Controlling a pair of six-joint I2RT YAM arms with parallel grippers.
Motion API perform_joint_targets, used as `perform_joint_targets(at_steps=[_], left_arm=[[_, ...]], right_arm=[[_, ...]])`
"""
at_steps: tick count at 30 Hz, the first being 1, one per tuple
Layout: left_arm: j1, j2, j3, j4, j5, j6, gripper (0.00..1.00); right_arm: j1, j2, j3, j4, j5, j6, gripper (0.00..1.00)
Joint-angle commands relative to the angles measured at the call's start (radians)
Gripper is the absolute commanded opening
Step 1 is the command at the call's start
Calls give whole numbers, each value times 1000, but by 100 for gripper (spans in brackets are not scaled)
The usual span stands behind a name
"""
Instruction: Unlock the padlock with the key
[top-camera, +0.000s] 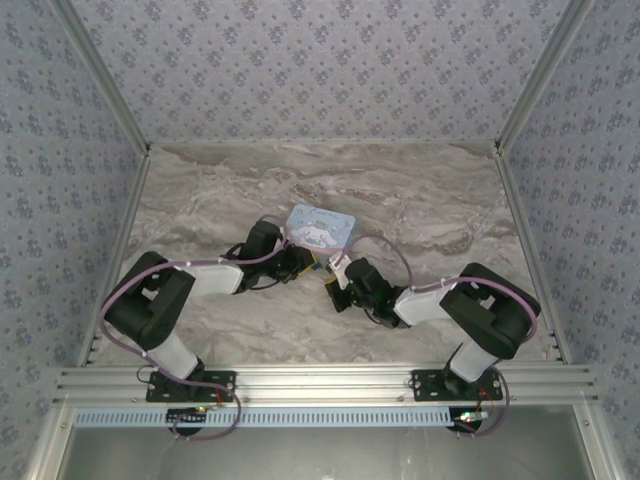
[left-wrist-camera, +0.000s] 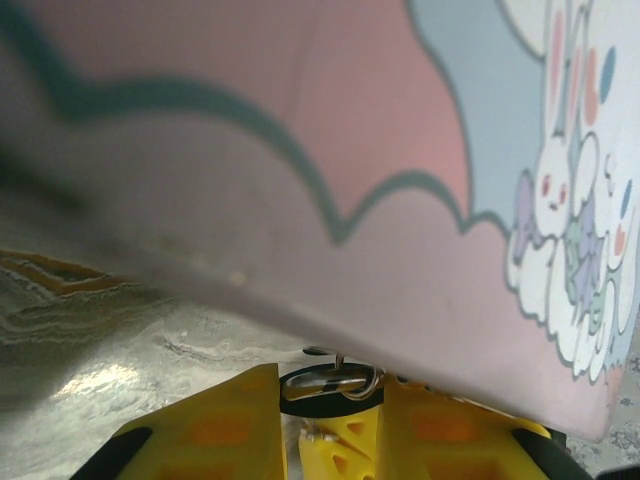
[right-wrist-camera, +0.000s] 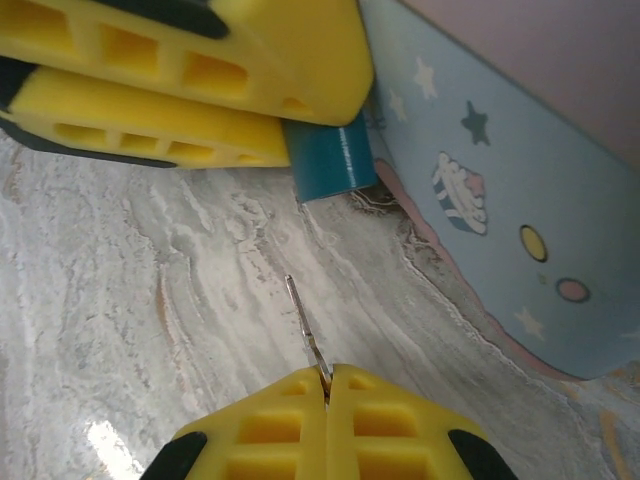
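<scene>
Nearest: right gripper (right-wrist-camera: 327, 378) clamped on the key (right-wrist-camera: 306, 328), thin blade poking forward, leaning slightly left. Past the tip, apart from it and a bit to the right: the padlock (right-wrist-camera: 330, 165), blue body pinched in the left gripper (right-wrist-camera: 315, 105), lower end facing the key. Keyhole perhaps on that end; hard to see. Just behind: the tin (right-wrist-camera: 500, 200). Needs aiming right, then pushing forward.
</scene>
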Motion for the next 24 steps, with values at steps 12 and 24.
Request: perform_joint_targets(at_steps=[12,24], left_arm=[[-8,-28,27,-14,35,-11,22],[-9,-22,20,-5,32,-14,22]], right_arm=[[-39,28,26,74,-36,-5,0],[-49,48,29,101,-76,12,0]])
